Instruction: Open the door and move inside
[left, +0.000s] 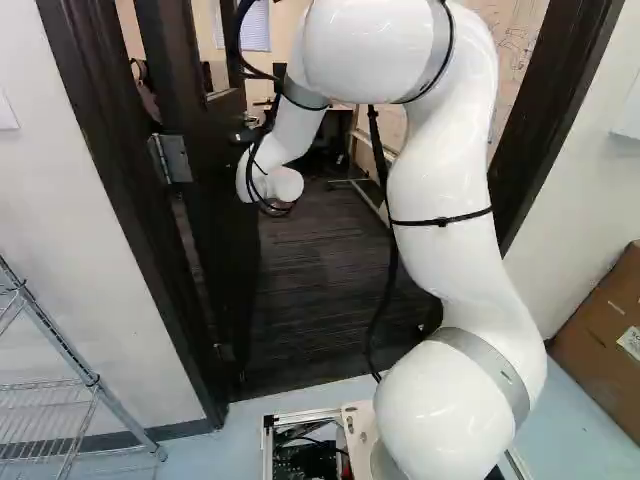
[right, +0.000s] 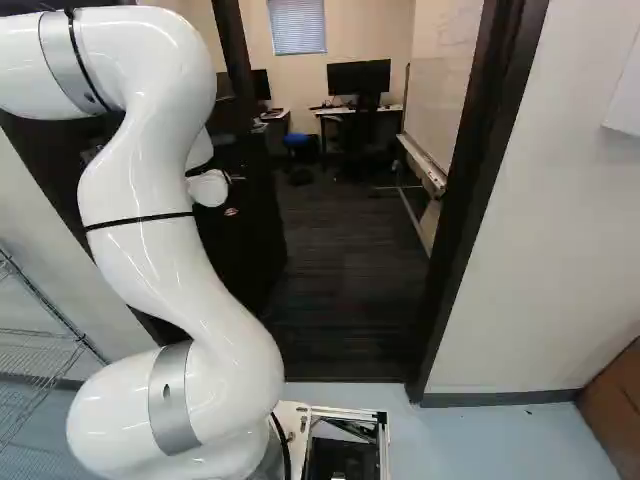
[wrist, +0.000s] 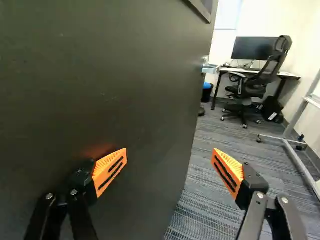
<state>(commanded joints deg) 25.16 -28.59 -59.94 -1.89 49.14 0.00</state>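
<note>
Door (wrist: 115, 90) standing inward, gripper (wrist: 170, 152) reaching past its free edge, fingers spread.
One finger is sitting by the door's face, contact unclear; the other is hanging beyond the edge bearing the handle (wrist: 209, 67), presumably because pushing, not gripping, is what the base (right: 384, 450) is needing for clearance.

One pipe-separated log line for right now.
door: open into room | gripper: open, beside door face, holding nothing | base: outside doorway | move inside: not done
</note>
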